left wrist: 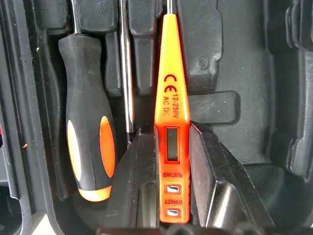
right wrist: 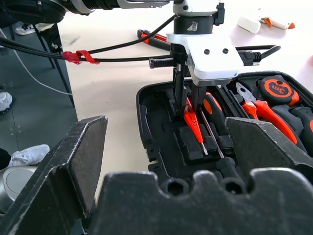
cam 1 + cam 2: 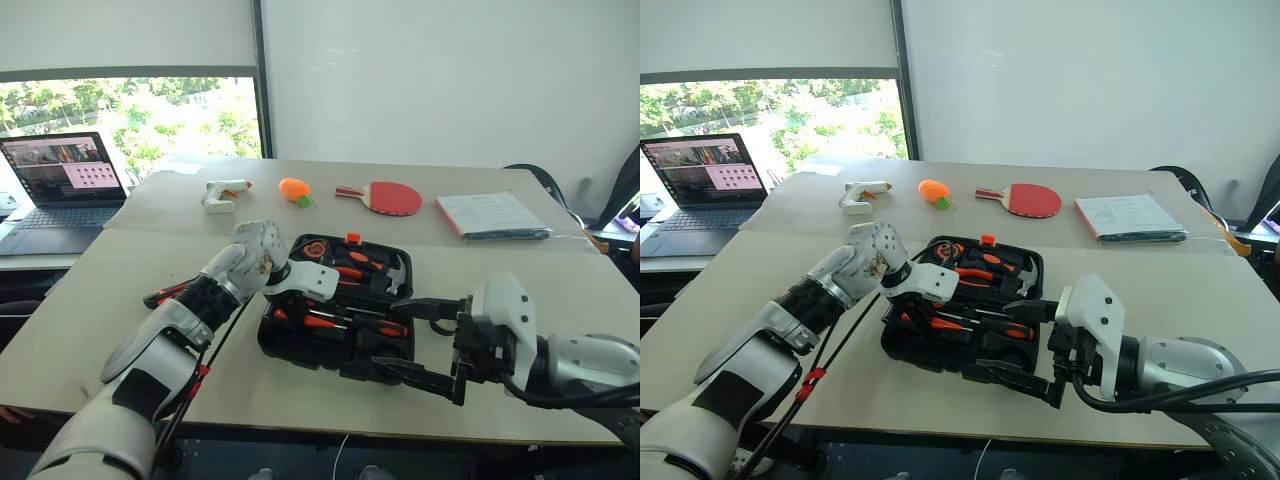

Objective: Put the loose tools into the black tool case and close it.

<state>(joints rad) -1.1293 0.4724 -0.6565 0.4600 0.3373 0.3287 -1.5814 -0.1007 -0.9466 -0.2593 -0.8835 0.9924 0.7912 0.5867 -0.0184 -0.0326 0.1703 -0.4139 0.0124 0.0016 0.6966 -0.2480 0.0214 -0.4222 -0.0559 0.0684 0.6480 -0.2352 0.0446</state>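
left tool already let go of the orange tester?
No, the left tool has both fingers pressed against the orange tester screwdriver, low over a slot in the black tool case.

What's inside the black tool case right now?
In the black tool case: a black-and-orange screwdriver, pliers, a tape measure, and the orange tester screwdriver gripped by the left hand. That hand covers slots beneath it.

Both arms have glossy white shells with black joints. A black cable with red tape runs along the left arm (image 3: 170,345). Each end effector has two black fingers.
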